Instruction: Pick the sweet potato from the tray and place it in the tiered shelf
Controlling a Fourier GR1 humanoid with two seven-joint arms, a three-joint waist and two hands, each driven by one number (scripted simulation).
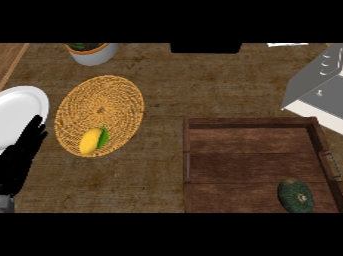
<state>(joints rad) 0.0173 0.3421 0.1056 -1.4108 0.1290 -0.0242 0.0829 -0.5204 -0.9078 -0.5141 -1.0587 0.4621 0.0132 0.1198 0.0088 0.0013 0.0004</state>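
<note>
A brown wooden tray (203, 165) lies at the right of the counter. The only thing in it is a dark green, round vegetable (296, 196) in its near right corner; nothing that looks like a sweet potato shows. The grey and white tiered shelf (323, 87) stands at the upper right, beyond the tray. My left hand (15, 160) rests open at the lower left edge, fingers up, far from the tray. My right hand does not show.
A round woven mat (104, 105) left of centre carries a yellow fruit with a green leaf (91, 140). A white plate (11, 112) lies at the far left, partly behind my left hand. A potted plant (94, 52) and a black object (206, 47) stand at the back.
</note>
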